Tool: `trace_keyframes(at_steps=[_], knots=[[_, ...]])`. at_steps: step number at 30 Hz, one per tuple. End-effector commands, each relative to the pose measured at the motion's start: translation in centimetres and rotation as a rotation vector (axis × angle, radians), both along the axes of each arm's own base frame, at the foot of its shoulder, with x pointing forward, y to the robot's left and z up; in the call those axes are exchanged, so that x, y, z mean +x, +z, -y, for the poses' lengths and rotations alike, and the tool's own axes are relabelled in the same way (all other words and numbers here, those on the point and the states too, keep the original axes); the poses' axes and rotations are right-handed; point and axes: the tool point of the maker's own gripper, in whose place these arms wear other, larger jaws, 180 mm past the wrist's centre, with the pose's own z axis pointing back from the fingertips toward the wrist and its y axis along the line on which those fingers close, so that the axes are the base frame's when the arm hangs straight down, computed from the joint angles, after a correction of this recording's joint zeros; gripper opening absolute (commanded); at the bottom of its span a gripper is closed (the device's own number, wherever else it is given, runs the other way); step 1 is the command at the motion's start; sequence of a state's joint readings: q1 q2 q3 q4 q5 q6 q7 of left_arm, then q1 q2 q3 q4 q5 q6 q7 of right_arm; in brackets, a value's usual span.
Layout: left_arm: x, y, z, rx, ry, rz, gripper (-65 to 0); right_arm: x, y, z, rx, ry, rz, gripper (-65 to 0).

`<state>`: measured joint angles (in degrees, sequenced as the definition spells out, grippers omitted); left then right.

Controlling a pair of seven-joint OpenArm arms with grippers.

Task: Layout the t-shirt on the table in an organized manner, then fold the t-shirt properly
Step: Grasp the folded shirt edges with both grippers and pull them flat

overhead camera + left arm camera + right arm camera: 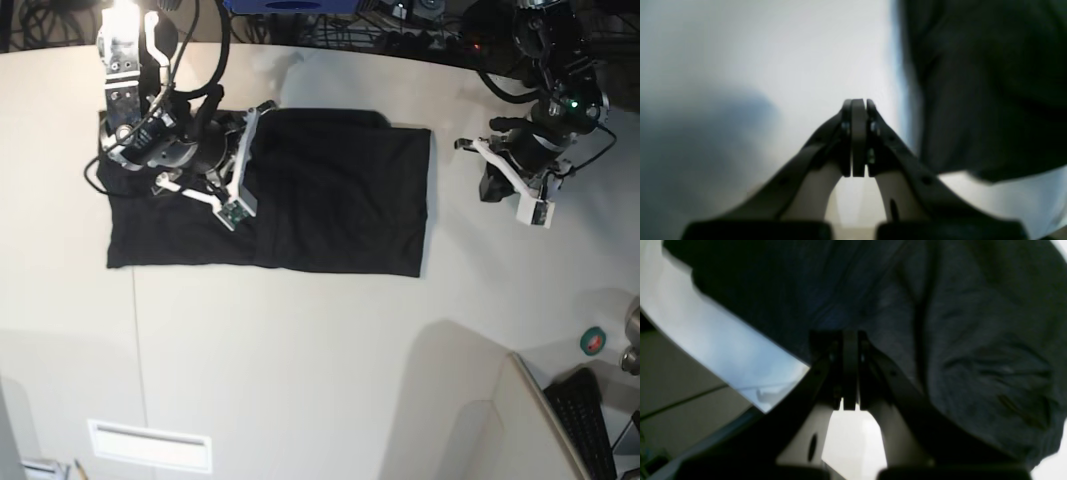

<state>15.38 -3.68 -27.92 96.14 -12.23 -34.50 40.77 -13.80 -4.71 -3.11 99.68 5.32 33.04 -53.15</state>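
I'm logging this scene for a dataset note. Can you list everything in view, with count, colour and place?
t-shirt: one, black, lying flat as a rectangle on the far left part of the table.
table: one, off-white, filling most of the base view.
keyboard: one, black, near right corner.
round object: one, green and red, near the right edge; too small to identify.
cables: several, dark, along the far edge.
right gripper: one, black, jaws shut, over the shirt's left end.
left gripper: one, black, jaws shut, over bare table right of the shirt.
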Motion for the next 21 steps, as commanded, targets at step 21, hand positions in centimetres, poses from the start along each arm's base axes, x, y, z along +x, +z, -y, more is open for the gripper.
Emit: trace_keyframes(at_steps=[21], knots=[[-6.9,-4.5,2.1,0.020,-0.069,-0.208,-65.0,2.1,-0.4,-2.0,0.030,0.050,0.008,-65.0]])
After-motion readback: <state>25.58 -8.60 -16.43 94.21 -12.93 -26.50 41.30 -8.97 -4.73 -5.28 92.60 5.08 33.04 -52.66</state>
